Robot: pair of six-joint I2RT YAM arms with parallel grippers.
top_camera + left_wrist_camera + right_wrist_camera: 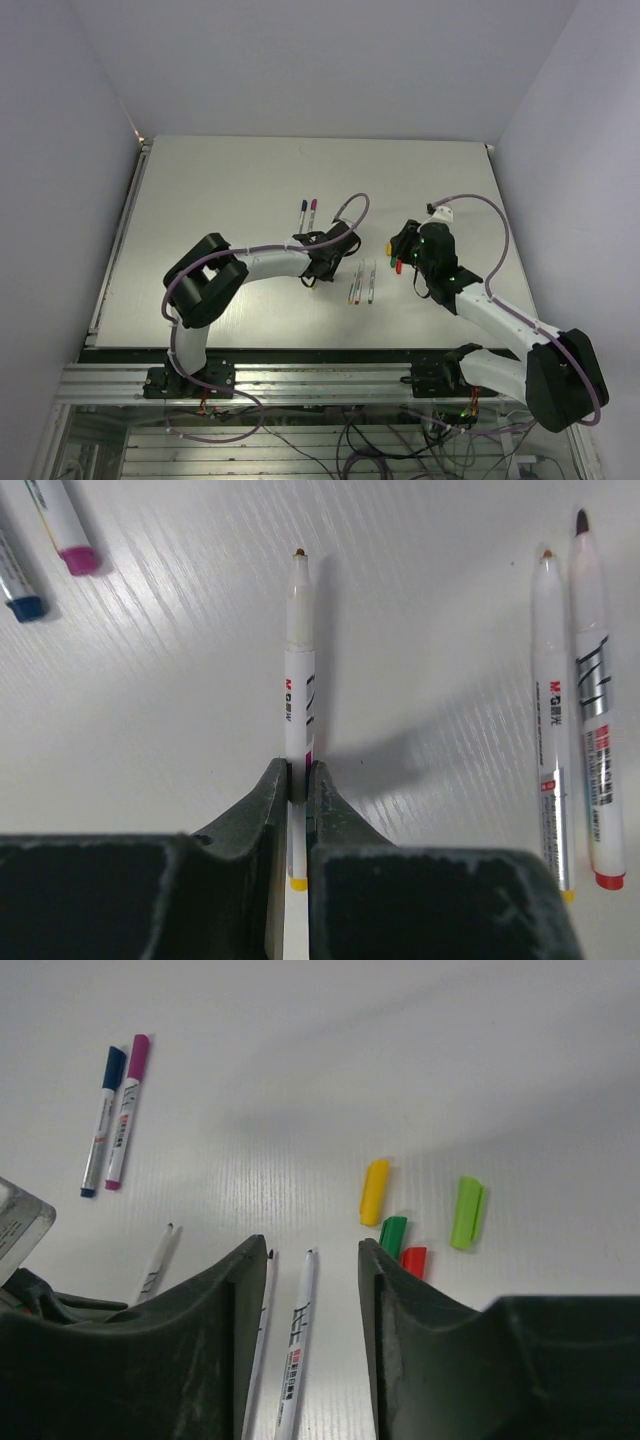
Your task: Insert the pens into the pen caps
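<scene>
White table [230, 200] sitting in a corner, pale walls [60, 100] closing it in; aluminium rail [320, 382] running along near edge.

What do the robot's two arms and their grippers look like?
Both arms have white tube links and bulky black joint housings, the left arm and right arm alike. A thin purple cable loops along each. The left gripper and right gripper have dark, matte, wedge-shaped fingers.
</scene>
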